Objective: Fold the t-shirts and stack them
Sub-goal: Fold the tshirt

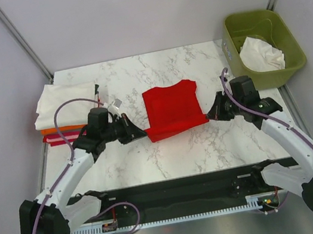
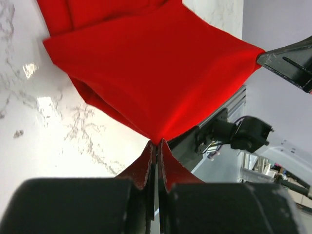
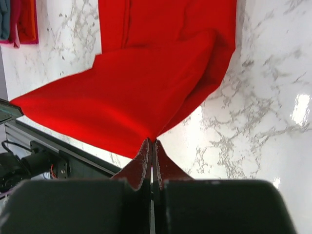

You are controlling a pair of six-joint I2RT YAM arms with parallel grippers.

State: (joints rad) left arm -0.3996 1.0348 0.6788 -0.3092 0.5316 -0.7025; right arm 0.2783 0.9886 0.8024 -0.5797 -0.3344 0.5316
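A red t-shirt (image 1: 172,109) lies partly folded at the middle of the marble table. My left gripper (image 1: 146,133) is shut on its near left corner and my right gripper (image 1: 209,115) is shut on its near right corner. Both hold the near edge lifted off the table. In the left wrist view the red cloth (image 2: 151,73) runs into the closed gripper (image 2: 157,142). In the right wrist view the cloth (image 3: 131,92) ends in the closed gripper (image 3: 152,141). A stack of folded shirts (image 1: 62,112), cream on top of orange and pink, sits at the left.
A green bin (image 1: 264,46) at the far right holds a crumpled white shirt (image 1: 262,55). Grey walls and metal posts close in the table. The black base rail (image 1: 182,192) runs along the near edge.
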